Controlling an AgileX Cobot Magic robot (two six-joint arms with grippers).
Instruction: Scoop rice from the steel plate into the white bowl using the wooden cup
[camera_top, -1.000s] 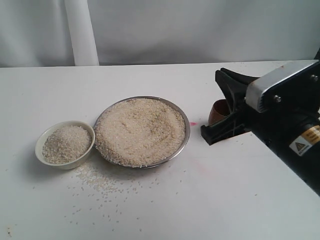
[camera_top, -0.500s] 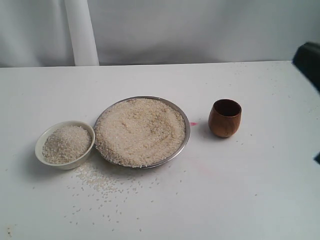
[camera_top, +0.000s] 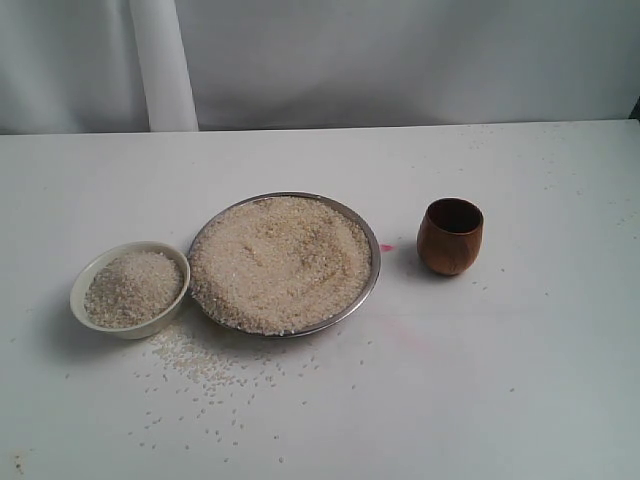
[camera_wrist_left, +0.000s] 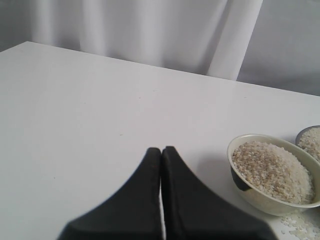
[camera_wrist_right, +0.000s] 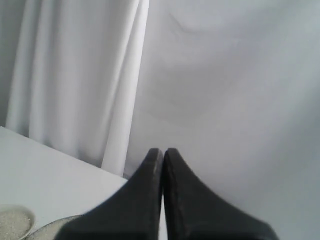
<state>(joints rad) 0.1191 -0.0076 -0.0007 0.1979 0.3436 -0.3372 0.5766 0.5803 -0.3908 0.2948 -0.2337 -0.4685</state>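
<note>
The wooden cup (camera_top: 450, 236) stood right of the steel plate (camera_top: 375, 262), apart from the left hand (camera_wrist_left: 161, 150) and right hand (camera_wrist_right: 163, 151), both closed and empty.

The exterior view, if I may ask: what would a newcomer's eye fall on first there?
First, the wide shiny steel plate in the middle, heaped with off-white rice. Left of it stands a small cream-white ceramic bowl, also holding rice, with loose grains spilled in front; to the right, apart, a glossy reddish-brown wooden cup stands upright.
</note>
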